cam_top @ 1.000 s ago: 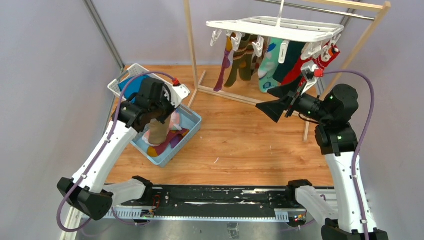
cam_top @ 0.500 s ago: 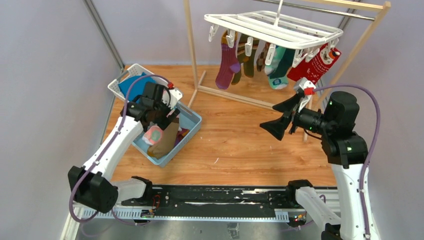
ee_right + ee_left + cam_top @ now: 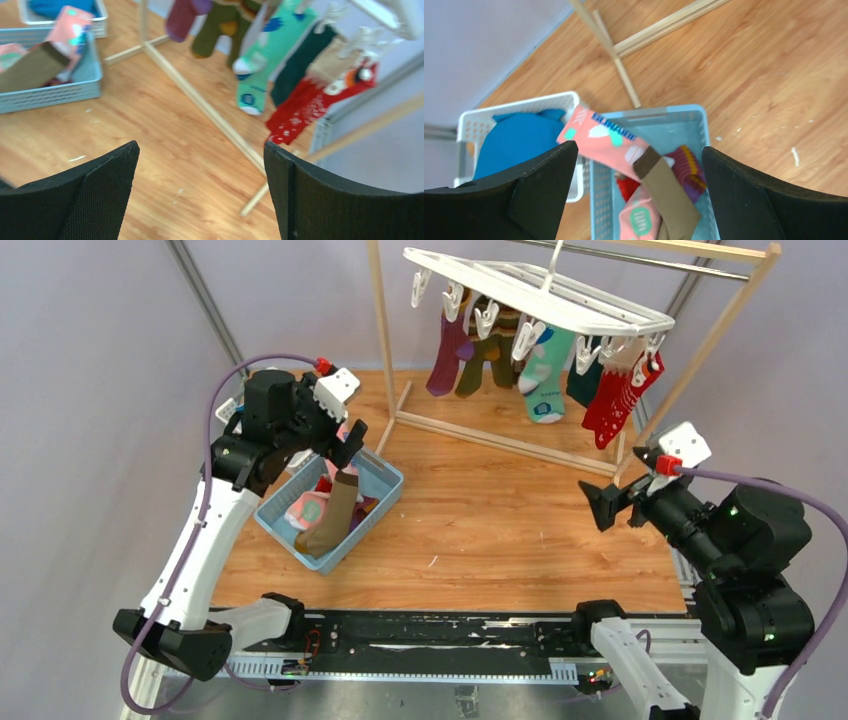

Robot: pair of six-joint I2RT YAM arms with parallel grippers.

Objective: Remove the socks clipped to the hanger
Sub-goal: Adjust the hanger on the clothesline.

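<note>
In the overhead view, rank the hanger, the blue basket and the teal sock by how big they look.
1. hanger
2. blue basket
3. teal sock
The first two look close and sit at different heights, so that order is unsure.

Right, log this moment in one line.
left tool: open over blue basket | right tool: open, empty | socks: several clipped on hanger

The hanger (image 3: 560, 298) hangs from the wooden rack (image 3: 381, 340) at the top middle of the overhead view. The hanging socks (image 3: 545, 375) are clipped in a row under it. On the table (image 3: 500, 525), at the middle left, sits a bin (image 3: 669, 110) with loose socks (image 3: 335, 512) piled in it. Just beside the bin, up and to the left, is a basket (image 3: 471, 116) with a folded cloth (image 3: 519, 142) inside.
</note>
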